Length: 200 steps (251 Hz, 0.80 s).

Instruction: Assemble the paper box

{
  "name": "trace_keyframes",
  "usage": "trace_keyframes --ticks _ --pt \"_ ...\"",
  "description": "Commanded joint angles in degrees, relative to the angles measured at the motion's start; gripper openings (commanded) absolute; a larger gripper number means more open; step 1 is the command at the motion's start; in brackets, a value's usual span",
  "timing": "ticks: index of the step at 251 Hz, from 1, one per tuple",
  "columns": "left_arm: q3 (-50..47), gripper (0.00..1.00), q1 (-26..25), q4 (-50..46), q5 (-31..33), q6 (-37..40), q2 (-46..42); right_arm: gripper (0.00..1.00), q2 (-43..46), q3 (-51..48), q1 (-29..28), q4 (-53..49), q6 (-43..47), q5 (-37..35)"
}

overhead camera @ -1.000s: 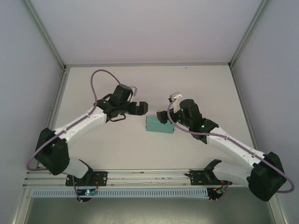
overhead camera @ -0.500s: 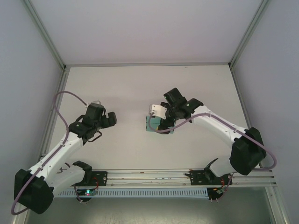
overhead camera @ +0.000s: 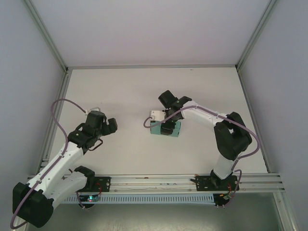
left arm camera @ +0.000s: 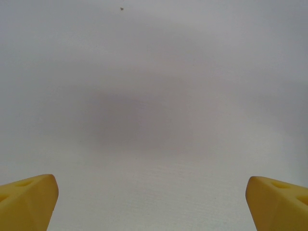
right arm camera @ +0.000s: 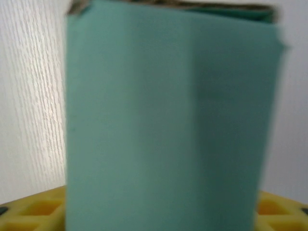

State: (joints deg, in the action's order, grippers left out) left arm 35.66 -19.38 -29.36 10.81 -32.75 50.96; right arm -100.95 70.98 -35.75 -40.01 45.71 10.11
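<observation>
The teal-green paper box (overhead camera: 174,130) lies flat in the middle of the table, folded into a small rectangular shape. My right gripper (overhead camera: 165,126) hangs over its middle, pointing down at it. In the right wrist view the box (right arm camera: 168,120) fills the space between the yellow fingers (right arm camera: 33,209), which stand wide apart at its two sides; whether they touch it is unclear. Its far end shows a brown card edge. My left gripper (overhead camera: 110,126) is well to the left of the box, open over bare table, its yellow fingertips (left arm camera: 26,199) spread wide.
The white table (overhead camera: 130,91) has metal frame posts along its left and right edges and grey walls around it. A rail (overhead camera: 154,180) runs along the near edge. There is free room on the table's far half and between the box and the left gripper.
The left arm has drawn back from beside the box toward the near left. The right arm has swung its wrist leftward and down over the box.
</observation>
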Motion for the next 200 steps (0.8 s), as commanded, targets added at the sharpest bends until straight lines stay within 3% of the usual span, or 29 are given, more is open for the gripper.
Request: trace_keyframes --ticks 1,42,77,136,146,200 --pt "-0.97 1.0 0.66 -0.43 0.76 -0.74 -1.27 0.54 -0.08 2.03 0.33 -2.16 0.37 -0.87" --pt "-1.38 1.0 0.61 0.01 0.61 -0.73 -2.05 0.37 0.63 4.36 0.22 -2.48 -0.1 -3.68" --pt "-1.38 1.0 0.63 0.01 0.95 -0.6 -3.04 0.4 1.86 6.38 -0.53 -0.72 1.05 -8.48" --pt "-1.7 1.0 0.66 0.63 0.54 -0.8 -3.9 0.45 0.84 -0.34 -4.46 26.31 10.17 -25.29" --pt "-1.66 1.0 0.65 0.63 0.61 -0.98 -3.94 0.4 0.02 -2.27 -5.32 31.95 12.25 -27.85" --pt "-2.08 1.0 0.65 1.76 -0.56 -1.42 -4.11 0.41 -4.13 -7.73 -7.37 44.26 16.25 -31.05"
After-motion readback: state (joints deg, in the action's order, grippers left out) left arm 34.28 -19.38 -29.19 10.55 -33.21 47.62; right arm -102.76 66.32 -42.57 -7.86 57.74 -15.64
